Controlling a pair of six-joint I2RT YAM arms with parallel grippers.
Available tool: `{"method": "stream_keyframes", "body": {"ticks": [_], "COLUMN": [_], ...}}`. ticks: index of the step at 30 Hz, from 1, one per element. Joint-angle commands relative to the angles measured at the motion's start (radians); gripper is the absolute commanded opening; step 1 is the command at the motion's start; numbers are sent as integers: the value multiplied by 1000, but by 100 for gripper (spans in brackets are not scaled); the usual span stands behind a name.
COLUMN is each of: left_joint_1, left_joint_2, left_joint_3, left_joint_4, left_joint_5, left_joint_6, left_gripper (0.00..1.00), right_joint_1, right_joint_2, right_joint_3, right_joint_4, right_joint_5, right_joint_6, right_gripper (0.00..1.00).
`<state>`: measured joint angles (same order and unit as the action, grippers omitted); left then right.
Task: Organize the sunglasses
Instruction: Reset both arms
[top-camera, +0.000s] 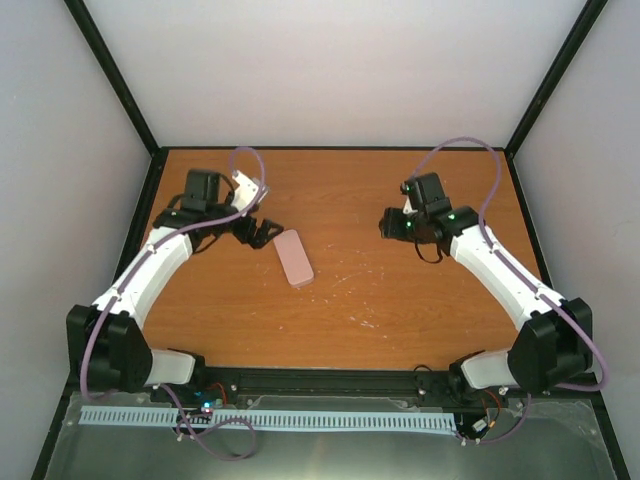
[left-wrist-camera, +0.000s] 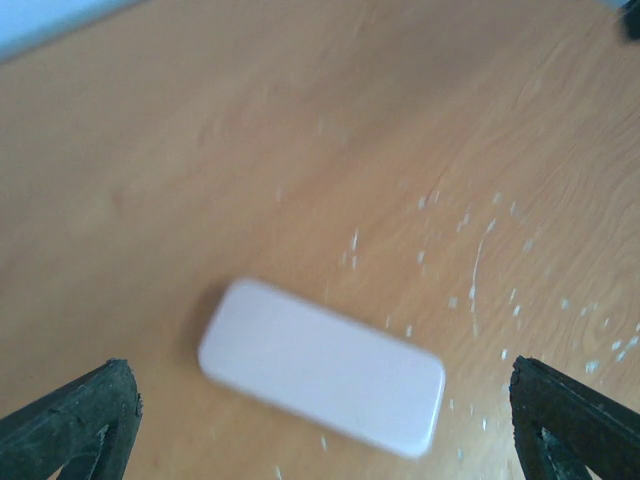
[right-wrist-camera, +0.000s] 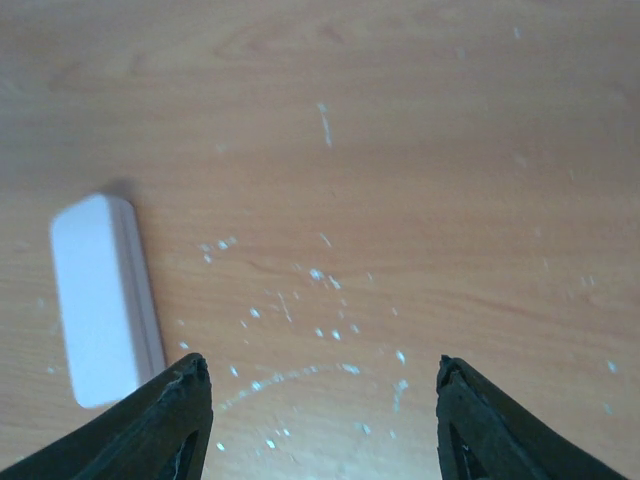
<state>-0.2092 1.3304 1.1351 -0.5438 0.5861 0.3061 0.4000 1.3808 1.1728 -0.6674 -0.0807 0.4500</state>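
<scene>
The pink oblong case (top-camera: 294, 258) lies closed on the wooden table (top-camera: 380, 300), left of centre. It also shows in the left wrist view (left-wrist-camera: 322, 365) and at the left of the right wrist view (right-wrist-camera: 103, 298). The sunglasses are out of view in every frame. My left gripper (top-camera: 262, 232) hovers just left of the case's far end, open and empty, the case lying between its fingertips (left-wrist-camera: 80, 415) in its wrist view. My right gripper (top-camera: 392, 224) is open and empty over bare wood right of centre, its fingertips (right-wrist-camera: 175, 410) apart.
White scuff marks (right-wrist-camera: 320, 330) speckle the wood between the case and the right gripper. Black frame posts and pale walls (top-camera: 330, 70) enclose the table on three sides. A strip of light blue (left-wrist-camera: 60, 22) shows at the top left of the left wrist view.
</scene>
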Motion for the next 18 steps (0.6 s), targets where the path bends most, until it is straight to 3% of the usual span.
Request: {"method": "stream_keyframes", "body": {"ticks": [1,8,18], "left_joint_1": [15,18,18], "left_joint_2": [-44,-73,-71], "left_joint_3": [-102,-165,-174], "left_joint_4": [-2,41,57], "left_joint_5": [-143,-212,-174], "left_joint_6": [-84,-135,-150], "left_gripper": [100,100,100], "right_joint_1": [-4,-5,-4], "right_joint_2": [-44,-73,-123], "right_joint_3": [-73,-134,-176], "right_joint_4": [-49,-46,-53], "right_joint_5": [39,76,132], "right_joint_6": [72,129,161], "right_gripper": [60,60,61]}}
